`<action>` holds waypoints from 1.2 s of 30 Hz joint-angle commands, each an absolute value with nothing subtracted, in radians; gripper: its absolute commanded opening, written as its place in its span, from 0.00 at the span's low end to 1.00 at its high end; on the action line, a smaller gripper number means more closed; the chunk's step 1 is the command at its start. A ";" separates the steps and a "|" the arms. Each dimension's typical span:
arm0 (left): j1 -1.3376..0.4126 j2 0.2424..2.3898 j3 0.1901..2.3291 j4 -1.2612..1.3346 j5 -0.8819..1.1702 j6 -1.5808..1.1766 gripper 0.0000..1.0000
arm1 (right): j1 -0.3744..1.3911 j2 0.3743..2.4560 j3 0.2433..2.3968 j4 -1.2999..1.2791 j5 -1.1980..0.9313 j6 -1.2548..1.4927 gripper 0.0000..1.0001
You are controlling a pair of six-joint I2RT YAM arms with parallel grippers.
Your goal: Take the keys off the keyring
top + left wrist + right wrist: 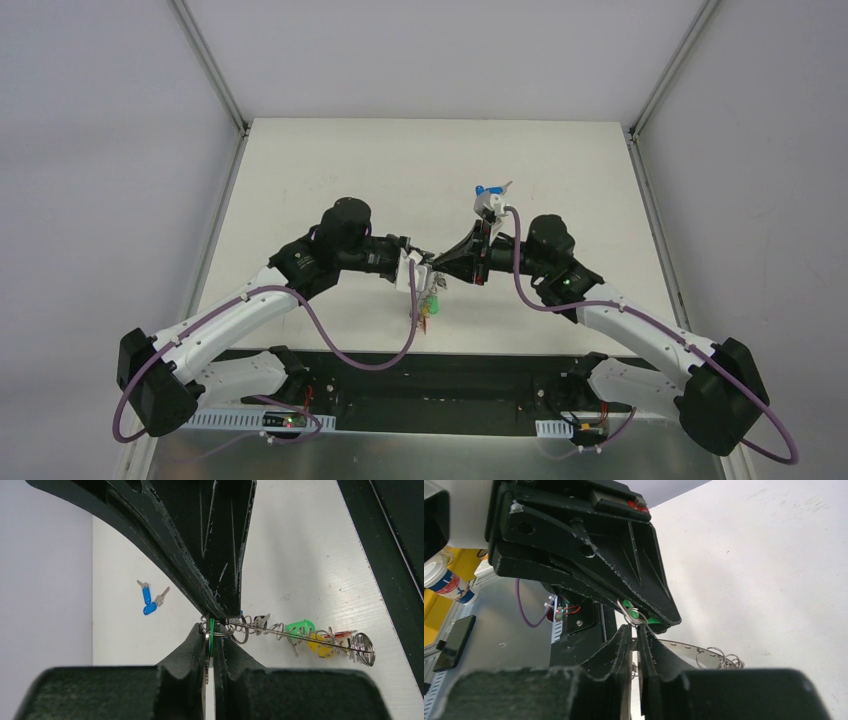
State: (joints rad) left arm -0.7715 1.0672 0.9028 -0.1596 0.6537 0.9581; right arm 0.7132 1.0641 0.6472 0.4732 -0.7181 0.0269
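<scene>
done: two blue keys [148,601] lie loose on the table [310,550], well apart from the ring.
left to do: a green key [300,627], a yellow key [320,645] and small split rings are threaded on the keyring [272,632], held above the table.
left hand [210,630]: clenched on a thin green key head at the ring's end.
right hand [636,632]: slightly open at the keyring wire, it seems, touching the left hand's tips.
progress: partway, i judge; several keys remain.

A white table [330,170] between grey walls [100,150]; right wrist view, nine o'clock: a paper cup [443,580], a black phone [454,642] below
</scene>
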 commanded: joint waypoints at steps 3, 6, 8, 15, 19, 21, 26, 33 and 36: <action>-0.776 1.044 0.916 -0.103 0.697 0.968 0.00 | 0.718 1.023 0.672 0.479 -0.653 0.019 0.32; -0.775 1.041 0.917 -0.103 0.699 0.968 0.00 | 0.718 1.006 0.651 0.479 -0.624 0.014 0.38; -0.775 1.039 0.916 -0.103 0.699 0.967 0.00 | 0.719 1.006 0.646 0.475 -0.625 0.007 0.39; -0.776 1.030 0.916 -0.103 0.686 0.971 0.00 | 0.722 1.057 0.657 0.468 -0.664 -0.022 0.38; -0.776 1.019 0.912 -0.102 0.678 0.975 0.00 | 0.736 1.082 0.656 0.484 -0.671 -0.042 0.38; -0.776 1.019 0.912 -0.103 0.681 0.975 0.00 | 0.741 1.092 0.656 0.500 -0.687 -0.045 0.38; -0.776 1.020 0.913 -0.102 0.682 0.974 0.00 | 0.762 1.124 0.678 0.507 -0.701 -0.050 0.30; -0.776 1.021 0.910 -0.103 0.673 0.976 0.00 | 0.769 1.103 0.691 0.485 -0.705 -0.057 0.00; -0.775 1.027 0.908 -0.102 0.672 0.979 0.00 | 0.769 1.072 0.710 0.422 -0.701 -0.079 0.00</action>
State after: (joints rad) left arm -0.7715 1.0470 0.9005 -0.1894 0.6312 0.9611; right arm 0.7624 1.1225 0.6491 0.4454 -0.6811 -0.0414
